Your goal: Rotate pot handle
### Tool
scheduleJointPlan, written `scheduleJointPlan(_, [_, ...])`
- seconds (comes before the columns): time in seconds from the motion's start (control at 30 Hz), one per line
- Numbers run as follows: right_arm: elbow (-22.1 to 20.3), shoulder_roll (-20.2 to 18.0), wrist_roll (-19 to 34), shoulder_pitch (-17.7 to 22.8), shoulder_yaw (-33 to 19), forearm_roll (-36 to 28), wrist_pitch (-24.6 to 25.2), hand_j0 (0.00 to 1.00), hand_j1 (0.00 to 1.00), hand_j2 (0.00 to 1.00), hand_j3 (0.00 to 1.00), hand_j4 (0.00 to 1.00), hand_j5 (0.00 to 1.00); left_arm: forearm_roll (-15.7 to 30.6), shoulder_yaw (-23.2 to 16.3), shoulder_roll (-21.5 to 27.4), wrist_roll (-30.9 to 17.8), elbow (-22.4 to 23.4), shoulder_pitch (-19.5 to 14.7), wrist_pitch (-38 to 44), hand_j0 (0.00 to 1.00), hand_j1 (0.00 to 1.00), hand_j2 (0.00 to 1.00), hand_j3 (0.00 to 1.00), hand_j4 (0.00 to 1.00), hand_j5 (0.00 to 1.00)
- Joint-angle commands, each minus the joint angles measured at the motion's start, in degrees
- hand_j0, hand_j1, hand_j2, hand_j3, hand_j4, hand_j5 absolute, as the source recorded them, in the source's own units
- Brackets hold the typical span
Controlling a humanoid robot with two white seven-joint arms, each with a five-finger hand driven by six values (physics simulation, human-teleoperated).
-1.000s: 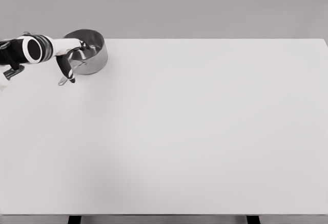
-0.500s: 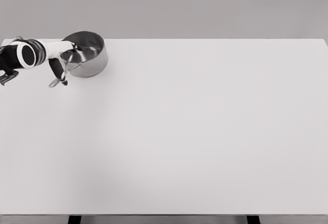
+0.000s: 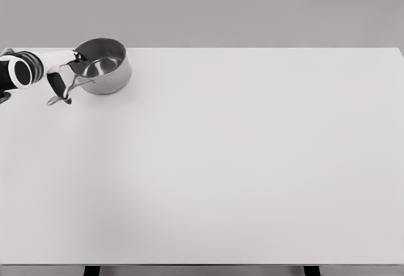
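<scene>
1. The round, shiny steel saucepan (image 3: 104,66) sits at the far left corner of the wide white table (image 3: 240,162), close to both the back edge and the left edge.
2. Its thin metal handle (image 3: 65,90) runs from the pot's near-left wall down and to the left, toward me, so its long axis lies diagonally, with the free tip nearest the table's left edge.
3. My left hand (image 3: 60,77) comes in from the left edge and lies right at that handle, with dark fingers (image 3: 55,86) curled down around it. I judge them to be grasping the handle, though the view is small and the contact itself is hard to make out.
4. The handle lies directly under my left hand, with the pot body just to its right, so any turn should pivot about the pot.
5. My right arm is out of sight, so the left is plainly the nearer.
</scene>
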Motion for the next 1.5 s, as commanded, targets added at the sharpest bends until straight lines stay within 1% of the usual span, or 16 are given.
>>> scheduleJointPlan(0.0, [0.01,0.00,0.03,0.00,0.01,0.01,0.00,1.00,1.00,1.00,1.00,1.00,1.00,-0.45,0.23,0.50,0.28,0.04,0.00,-0.09,1.00,1.00,1.00,1.00,1.00,1.00])
scheduleJointPlan(0.4, [0.01,0.00,-0.06,0.00,0.01,0.09,0.00,1.00,1.00,1.00,1.00,1.00,1.00,-0.98,0.49,1.99,0.37,0.21,0.09,-0.09,1.00,1.00,1.00,1.00,1.00,1.00])
scheduleJointPlan(0.57, [0.01,0.00,-0.06,0.00,0.01,0.01,0.00,1.00,1.00,1.00,1.00,1.00,1.00,-0.98,1.54,2.08,0.37,0.91,0.79,-0.09,1.00,1.00,1.00,1.00,1.00,1.00])
scheduleJointPlan(0.67, [0.01,0.00,-0.06,0.00,0.01,0.09,0.00,1.00,1.00,1.00,1.00,1.00,1.00,-0.98,1.63,3.84,0.37,0.91,0.88,-0.09,1.00,1.00,1.00,1.00,1.00,1.00])
scheduleJointPlan(0.97, [0.01,0.00,-0.06,0.00,0.01,0.09,0.00,1.00,1.00,1.00,1.00,1.00,1.00,-1.07,1.72,4.01,0.37,1.00,0.88,-0.09,1.00,1.00,1.00,1.00,1.00,1.00])
scheduleJointPlan(1.03, [0.01,0.00,-0.05,0.00,0.01,0.09,0.00,1.00,1.00,1.00,1.00,1.00,1.00,-1.07,2.07,4.01,0.37,1.79,1.14,-0.09,1.00,1.00,1.00,1.00,1.00,1.00])
scheduleJointPlan(1.1, [0.01,0.00,-0.05,0.00,0.01,0.01,0.00,1.00,1.00,1.00,1.00,1.00,1.00,-1.15,3.39,4.01,0.80,2.41,2.72,-0.09,1.00,1.00,1.00,1.00,1.00,1.00])
scheduleJointPlan(1.17, [0.01,0.00,-0.05,0.00,0.01,0.01,0.00,1.00,1.00,1.00,1.00,1.00,1.00,-1.07,3.39,4.01,2.56,3.55,2.99,-0.09,1.00,1.00,1.00,1.00,1.00,1.00])
scheduleJointPlan(1.4, [0.01,0.00,0.03,0.00,0.01,0.09,0.00,1.00,1.00,1.00,1.00,1.00,1.00,-1.07,3.39,4.01,2.65,4.87,3.08,-0.09,1.00,1.00,1.00,1.00,1.00,1.00])
scheduleJointPlan(1.47, [0.01,0.00,-0.05,0.09,0.01,0.01,0.00,1.00,1.00,1.00,1.00,1.00,1.00,-1.07,3.39,3.92,2.65,6.01,3.08,-0.09,1.00,1.00,1.00,1.00,1.00,1.00])
